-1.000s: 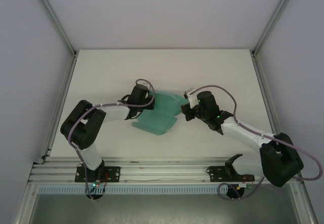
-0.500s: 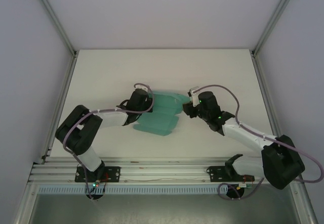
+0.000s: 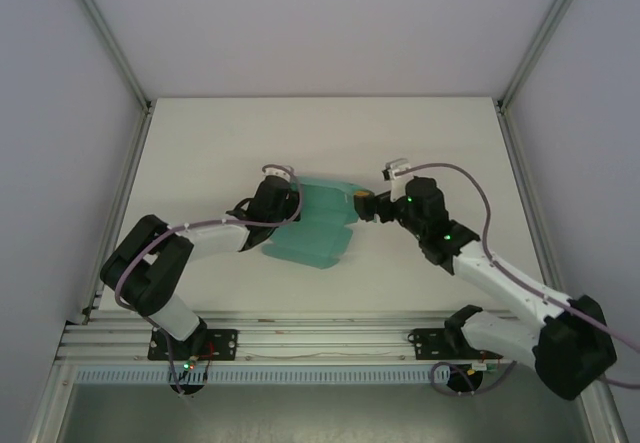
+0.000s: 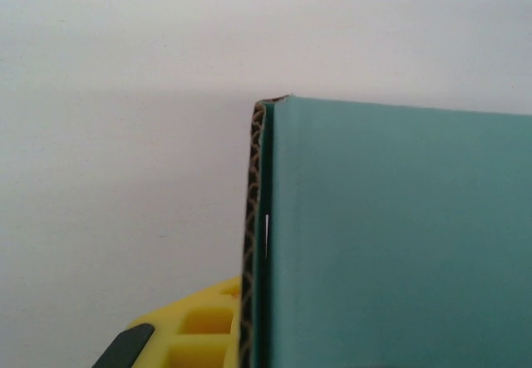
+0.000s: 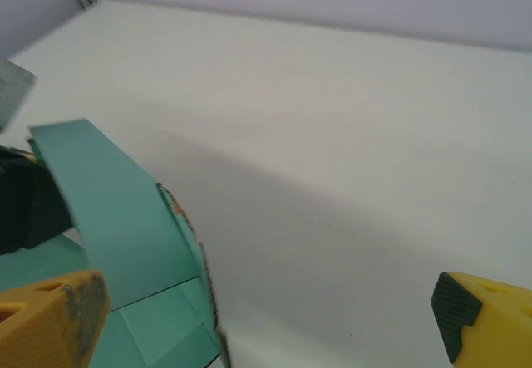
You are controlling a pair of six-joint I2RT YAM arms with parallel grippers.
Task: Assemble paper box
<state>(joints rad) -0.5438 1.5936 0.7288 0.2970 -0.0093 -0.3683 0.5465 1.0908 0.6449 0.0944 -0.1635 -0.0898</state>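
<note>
The teal-green paper box (image 3: 315,228) is a partly folded card sheet on the white table (image 3: 330,133), with one panel raised. My left gripper (image 3: 281,203) is at its left edge, shut on the upright panel. In the left wrist view that panel (image 4: 399,235) runs straight past a yellow finger (image 4: 195,328), its corrugated edge against the finger; the other finger is hidden behind the card. My right gripper (image 3: 368,206) hovers just off the card's right end, open and holding nothing. In the right wrist view its fingertips (image 5: 50,318) stand far apart and the card (image 5: 125,235) lies at the left.
Metal frame posts (image 3: 115,58) and grey side walls close in the table on both sides. An aluminium rail (image 3: 320,343) carrying both arm bases runs along the near edge.
My right gripper has let go of the card's right flap, opened and drawn back to the right. The left arm has risen a little, still holding the card's left edge.
</note>
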